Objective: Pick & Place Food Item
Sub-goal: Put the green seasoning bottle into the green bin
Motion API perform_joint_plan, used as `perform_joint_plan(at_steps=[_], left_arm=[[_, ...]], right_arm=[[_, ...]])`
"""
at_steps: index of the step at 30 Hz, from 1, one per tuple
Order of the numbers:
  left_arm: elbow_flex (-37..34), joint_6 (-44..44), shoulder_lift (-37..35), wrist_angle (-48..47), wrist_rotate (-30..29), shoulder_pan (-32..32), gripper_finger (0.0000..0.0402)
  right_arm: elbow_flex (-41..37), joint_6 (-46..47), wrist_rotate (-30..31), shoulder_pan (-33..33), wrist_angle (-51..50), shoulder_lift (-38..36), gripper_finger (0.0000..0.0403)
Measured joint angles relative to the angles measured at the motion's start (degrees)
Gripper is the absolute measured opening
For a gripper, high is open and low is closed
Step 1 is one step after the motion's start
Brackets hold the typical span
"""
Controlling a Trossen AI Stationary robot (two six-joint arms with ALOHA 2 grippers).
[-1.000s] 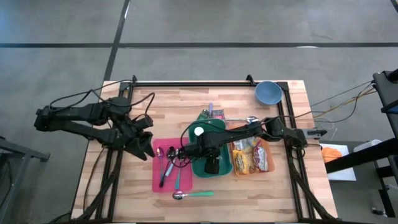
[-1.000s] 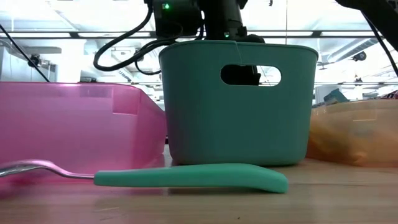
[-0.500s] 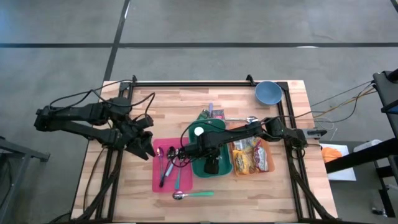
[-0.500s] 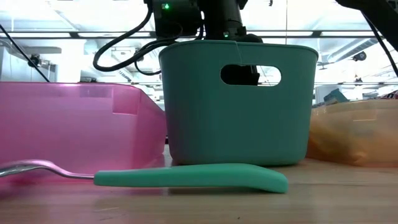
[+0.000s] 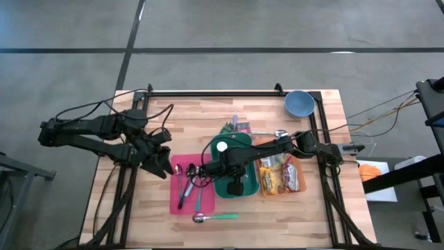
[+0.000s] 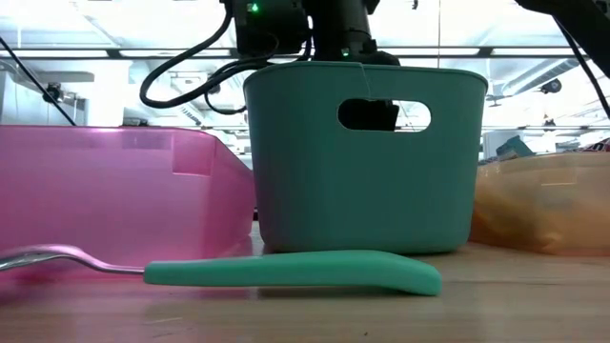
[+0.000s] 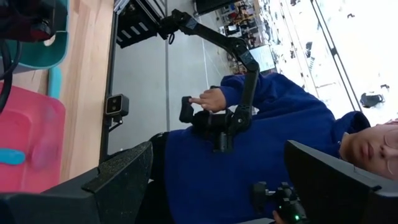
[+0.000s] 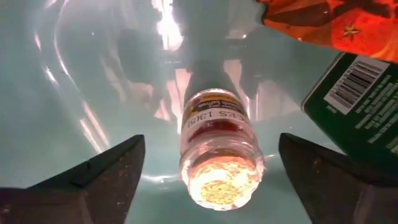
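Right gripper sits down inside the teal bin at table centre, fingers spread wide with clear gaps on both sides of the spice jar; nothing pinched. Jar lies on its side on the bin floor between the fingers, label up, base toward the wrist camera. An orange snack bag and a dark green box lie just beside it in the same bin. Left gripper is parked over the table's left part, just left of the pink tray, fingers spread, holding nothing. Orange bin with food packets sits right of the teal one; a teal-handled spoon lies on the near table. Risks, my read: a jar on its side can roll on the smooth floor and end up against a finger, so a lift with any sideways drift could drag it or knock the green box. The bin walls sit close around the wrist, so a tilted exit could catch the rim and shift the whole bin onto the spoon.
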Motion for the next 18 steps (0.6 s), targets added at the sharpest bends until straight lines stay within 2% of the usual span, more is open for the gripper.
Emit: perform_joint_plan(at_steps=[4,9,18], left_arm=[[0.0,0.56,0.0,0.02,-0.02,-0.01,0.036],[0.0,1.03,0.0,-0.15,-0.66,0.0,0.036],[0.0,1.43,0.0,-2.08,-0.95,0.0,0.036]], right_arm=[[0.0,1.25,0.02,0.35,-0.03,0.0,0.038],[0.21,3.0,0.21,0.78,-0.69,-0.28,0.0382],[5.71,4.51,0.52,1.33,-1.4,-0.96,0.0382]])
